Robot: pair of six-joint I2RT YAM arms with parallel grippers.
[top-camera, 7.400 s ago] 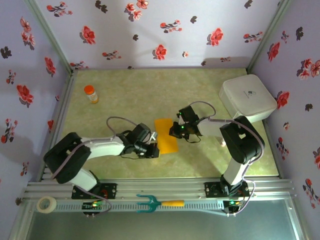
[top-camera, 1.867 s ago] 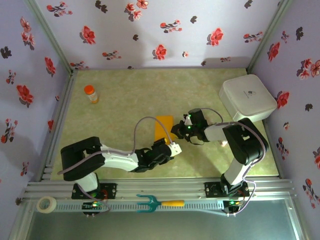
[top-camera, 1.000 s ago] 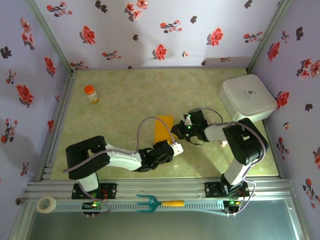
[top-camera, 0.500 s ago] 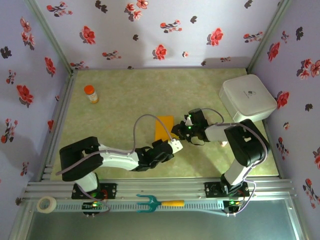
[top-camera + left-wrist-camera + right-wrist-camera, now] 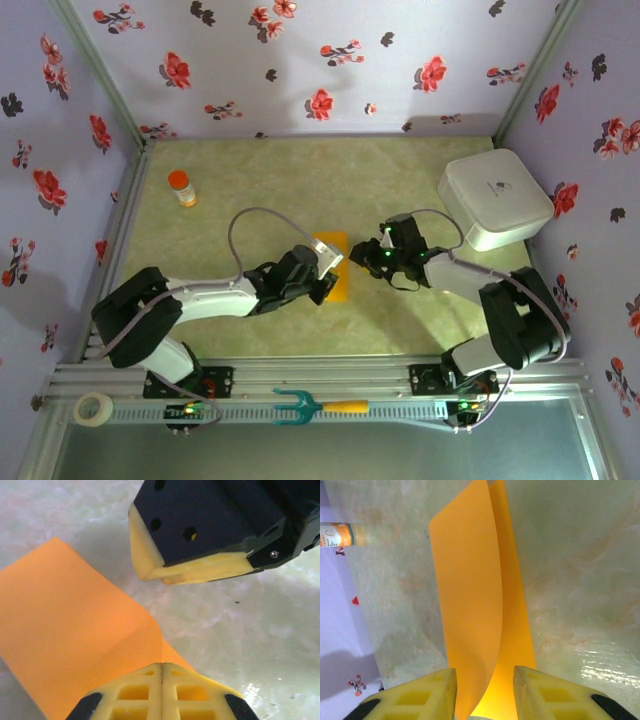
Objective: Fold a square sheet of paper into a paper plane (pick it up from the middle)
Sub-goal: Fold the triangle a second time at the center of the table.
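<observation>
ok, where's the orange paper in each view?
Top external: square sheet of paper mid-table, centre of frame.
Left wrist: sheet at lower left, running up to the shut left claw.
Right wrist: sheet at centre, its curled flap inside the open right claw.
Shared: green marbled tabletop under it.

Since 0.5 s ago you pulled the left gripper (image 5: 325, 270) back up and toward the far side. It now lies over the thin orange-yellow square sheet of paper (image 5: 340, 286), no longer reaching past its near right corner. The right gripper (image 5: 373, 258) shifted slightly right, and its elbow swung out and down toward the near rail. More of the sheet is exposed than before.
</observation>
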